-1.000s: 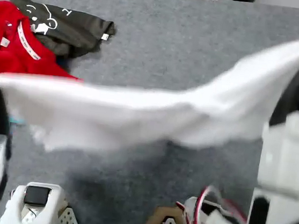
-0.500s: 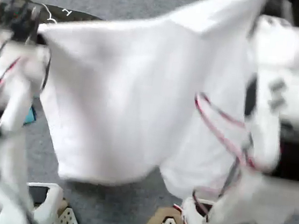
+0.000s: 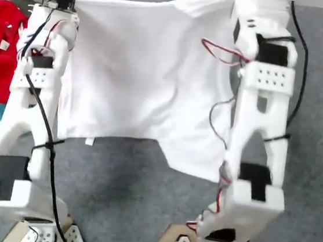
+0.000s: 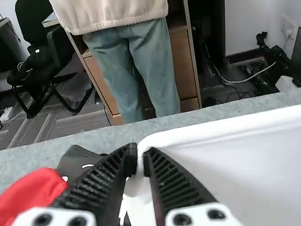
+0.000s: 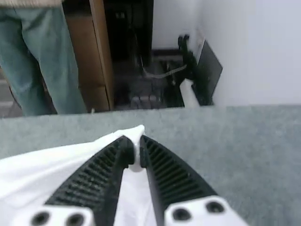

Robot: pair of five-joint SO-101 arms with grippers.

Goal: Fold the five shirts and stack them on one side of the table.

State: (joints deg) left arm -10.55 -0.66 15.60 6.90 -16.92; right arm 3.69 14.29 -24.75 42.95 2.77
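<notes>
White shirt (image 3: pixel 142 84) update. On my left gripper (image 4: pixel 139 157) the ribbed fingers (image 4: pixel 108 172) are pinched tight with a bit of white cloth squeezed between them. Same on the right gripper (image 5: pixel 136 146): its fingers (image 5: pixel 103 165) are clamped on the other far corner, with a little tuft poking out past the tips.

Both arms are now stretched out toward 12 o'clock, the left arm (image 3: pixel 34 83) along the shirt's 9 o'clock side and the right arm (image 3: pixel 262 109) along its 3 o'clock side. The held edge is pulled straight between them at the far end of the table (image 3: pixel 139 212).

What changed: a second ago the shirt was a blurry band swinging in the air low across the table, and half a second ago both arms were mid-sweep with it billowing. Now the fling looks finished. The cloth is spread open over the middle of the table and the free edge trails toward 6 o'clock. The 5 o'clock corner hangs lower than the rest, so it isn't perfectly square.

The red shirt (image 3: pixel 1 38) is bunched at 9 o'clock and the dark shirt (image 4: pixel 77 160) is at about 10, neither folded. My read is that this shirt is flattened and ready for folding, but the task as a whole has barely started.
</notes>
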